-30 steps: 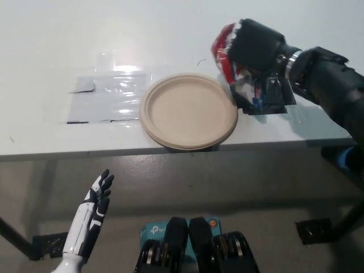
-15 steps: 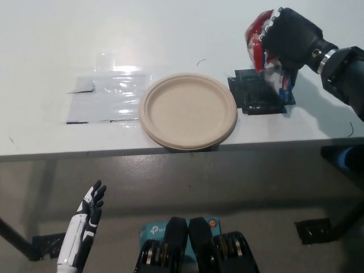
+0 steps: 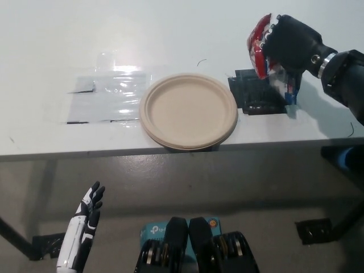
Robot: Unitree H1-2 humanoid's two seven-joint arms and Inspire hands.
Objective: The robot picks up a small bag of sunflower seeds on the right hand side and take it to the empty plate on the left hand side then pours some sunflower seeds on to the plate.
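Plate [image 3: 188, 111], tan and round, sits bare near the front edge of the white table [image 3: 68, 45], nothing visible in it. Just to its right lies a dark square mat [image 3: 253, 96]. Above that mat, the black right hand [image 3: 290, 45] has its fingers wrapped around the red-and-white bag of sunflower seeds [image 3: 260, 48], held off the table, right of the plate. The white left hand [image 3: 84, 224] rests low, below the table edge, holding nothing, fingers straight and slightly apart.
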